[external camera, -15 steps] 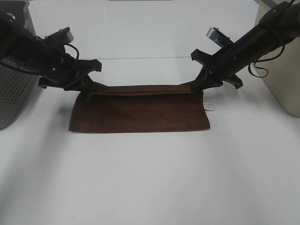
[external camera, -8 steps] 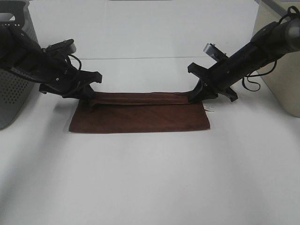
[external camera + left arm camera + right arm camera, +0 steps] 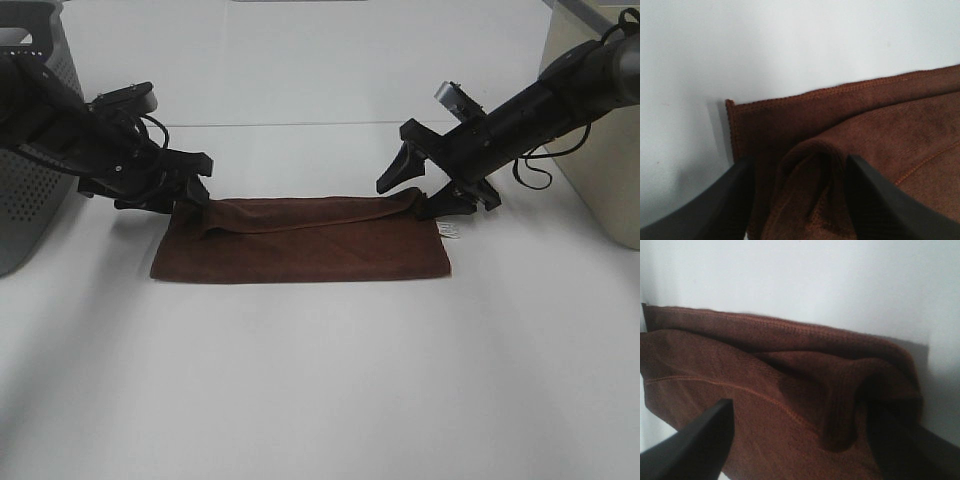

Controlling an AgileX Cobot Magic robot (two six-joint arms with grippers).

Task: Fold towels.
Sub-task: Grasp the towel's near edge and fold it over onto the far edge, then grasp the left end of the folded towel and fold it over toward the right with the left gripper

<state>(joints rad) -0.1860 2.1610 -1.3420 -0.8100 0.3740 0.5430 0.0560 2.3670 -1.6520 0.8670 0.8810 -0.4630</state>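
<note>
The dark reddish-brown towel (image 3: 300, 245) lies folded in a long strip on the white table (image 3: 320, 390), with its small white tag (image 3: 447, 231) at the right end. The upper layer's far edge lies loose and rumpled. My left gripper (image 3: 188, 192) is at the towel's far left corner, its jaws apart around a raised fold of cloth (image 3: 810, 165). My right gripper (image 3: 420, 188) is at the far right corner, jaws spread wide over a hump of towel (image 3: 840, 405). Neither gripper squeezes the cloth.
A grey perforated basket (image 3: 30, 130) stands at the left edge, close behind the left arm. A beige bin (image 3: 600, 170) stands at the right edge behind the right arm. A seam in the table (image 3: 300, 124) runs behind the towel.
Both grippers lowered the towel's lifted far edge onto the table and opened. The edge, taut a second ago, now lies slack on the lower layer.
</note>
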